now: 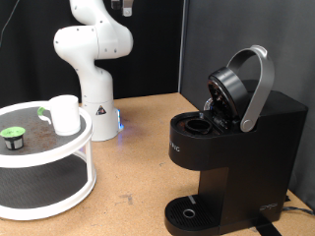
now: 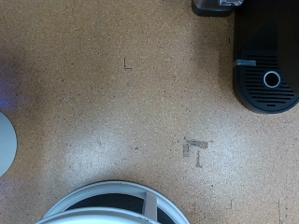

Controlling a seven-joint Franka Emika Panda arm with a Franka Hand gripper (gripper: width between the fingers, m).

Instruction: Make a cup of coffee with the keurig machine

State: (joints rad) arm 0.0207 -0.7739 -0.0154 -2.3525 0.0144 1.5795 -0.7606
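Observation:
The keurig machine (image 1: 236, 138) stands at the exterior view's right, black, with its lid and silver handle (image 1: 258, 87) raised and the pod chamber open. It also shows from above in the wrist view (image 2: 266, 56). The white cup (image 1: 65, 114) stands on the top tier of a white round stand (image 1: 44, 147) at the exterior view's left. A small dark pod with a green top (image 1: 13, 135) sits near it on the same tier. My gripper (image 1: 121, 5) is high up at the exterior view's top edge, mostly cut off and far above everything. Nothing shows between its fingers.
The white arm base (image 1: 94, 93) stands behind the stand, with a blue light at its foot. The stand's rim (image 2: 112, 191) shows in the wrist view. Between stand and machine lies brown cork tabletop (image 1: 138, 157) with small marks. A black curtain is behind.

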